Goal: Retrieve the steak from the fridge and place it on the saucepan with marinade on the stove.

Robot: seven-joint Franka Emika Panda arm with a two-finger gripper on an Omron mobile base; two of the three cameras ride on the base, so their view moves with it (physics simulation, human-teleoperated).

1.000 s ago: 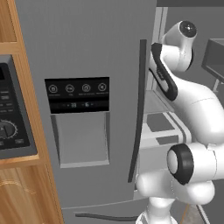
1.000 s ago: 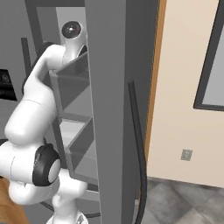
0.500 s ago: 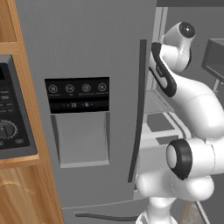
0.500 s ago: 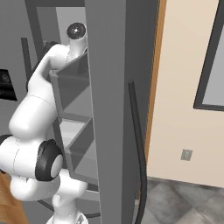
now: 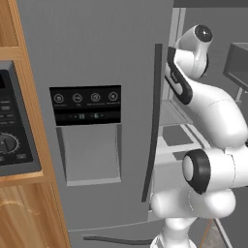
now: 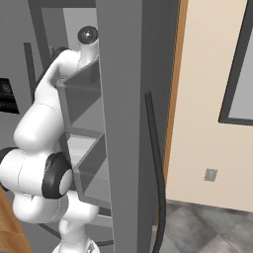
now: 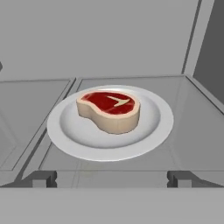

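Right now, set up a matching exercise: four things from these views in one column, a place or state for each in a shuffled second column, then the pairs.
Things:
1. steak
2. white plate
3. gripper
4. fridge right door

Places or states:
A. swung open, its bins beside the arm
B. open, fingertips apart, short of the plate
C. lying on the plate, red top with a pale rim
D. resting on a grey fridge shelf

Pairs: 1-C, 2-D, 3-B, 4-A
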